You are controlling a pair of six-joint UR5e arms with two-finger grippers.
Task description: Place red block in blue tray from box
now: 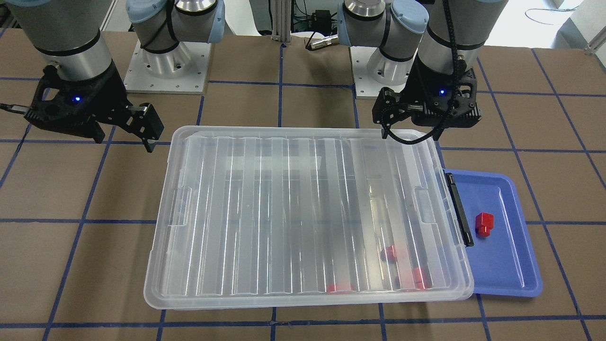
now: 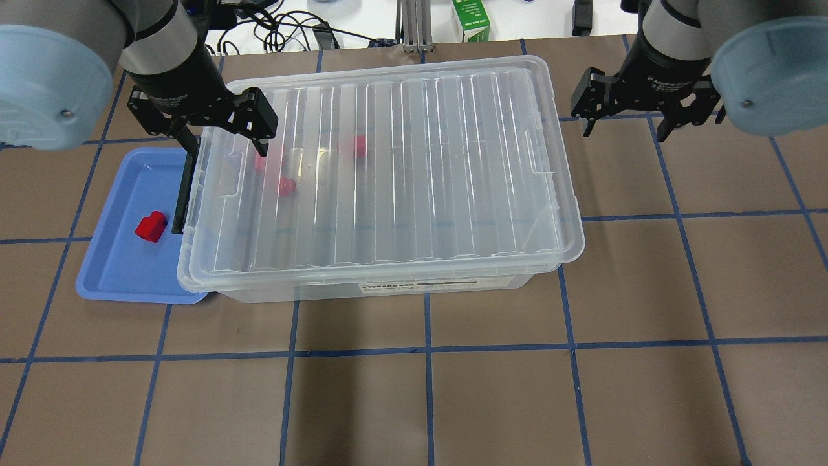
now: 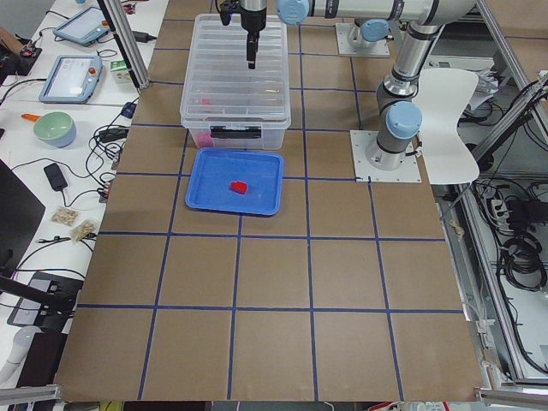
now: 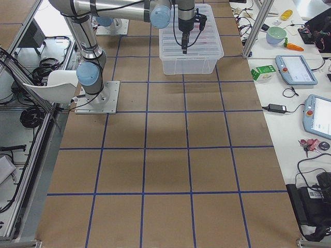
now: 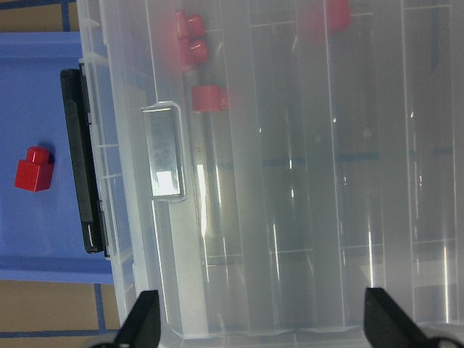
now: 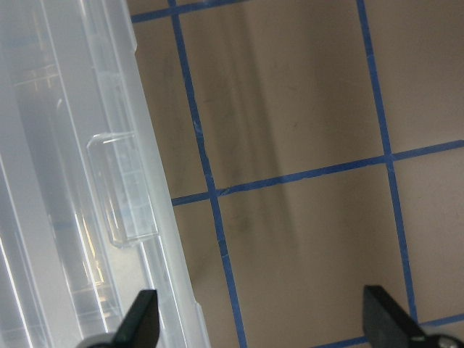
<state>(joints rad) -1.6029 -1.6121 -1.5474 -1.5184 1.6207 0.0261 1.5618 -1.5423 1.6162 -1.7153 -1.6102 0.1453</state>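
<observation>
One red block (image 1: 484,224) lies in the blue tray (image 1: 511,265), which sits partly under the box's clip end; both also show in the overhead view: block (image 2: 151,226), tray (image 2: 123,272). The clear box (image 2: 401,168) has its ribbed lid on, with the black clip (image 2: 183,194) at the tray end. Four more red blocks (image 2: 286,186) show blurred through the lid. My left gripper (image 2: 226,149) is open and empty above the box's clip end. My right gripper (image 2: 625,129) is open and empty beside the box's other end, over the bare table.
Brown table with a blue tape grid (image 2: 427,349). A green carton (image 2: 470,19) and cables lie at the far edge. The arm bases (image 1: 168,66) stand behind the box. Tablets and a bowl sit on the side bench (image 3: 73,77).
</observation>
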